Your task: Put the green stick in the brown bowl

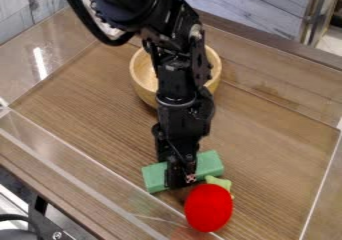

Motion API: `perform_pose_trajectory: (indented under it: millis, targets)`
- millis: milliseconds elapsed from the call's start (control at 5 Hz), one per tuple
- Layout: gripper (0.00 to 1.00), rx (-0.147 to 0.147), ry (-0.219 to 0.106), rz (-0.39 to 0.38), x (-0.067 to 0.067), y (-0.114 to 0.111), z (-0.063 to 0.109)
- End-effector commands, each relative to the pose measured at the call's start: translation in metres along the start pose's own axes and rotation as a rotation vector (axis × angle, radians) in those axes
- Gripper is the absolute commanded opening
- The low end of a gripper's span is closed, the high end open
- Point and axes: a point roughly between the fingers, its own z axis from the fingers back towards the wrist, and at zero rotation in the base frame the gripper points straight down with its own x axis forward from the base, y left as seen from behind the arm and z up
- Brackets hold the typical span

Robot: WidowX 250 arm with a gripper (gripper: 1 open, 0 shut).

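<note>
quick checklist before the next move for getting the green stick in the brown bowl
- Gripper over the stick: ok, the gripper is down at the green stick, covering its middle.
- Stick firmly between the fingers: cannot tell, the dark fingers blend together against it.
- Stick off the table: cannot tell, no gap shows under it, but the single view doesn't settle it.
- Red toy out of the way: not ok, the red toy sits right beside the stick's near side.
- Bowl upright to receive it: ok, the brown bowl stands behind the arm, partly hidden by it.
</note>
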Motion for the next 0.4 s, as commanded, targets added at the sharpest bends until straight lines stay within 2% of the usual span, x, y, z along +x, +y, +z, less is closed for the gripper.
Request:
perform_pose_trajectory:
  millis: [0, 200]
  targets:
    - [0.00, 0.046, -0.055, 0.002, 0.0068, 0.0074, 0.0178]
    - [0.00, 0.051, -0.060, 0.013, 0.0066, 0.0086, 0.0222]
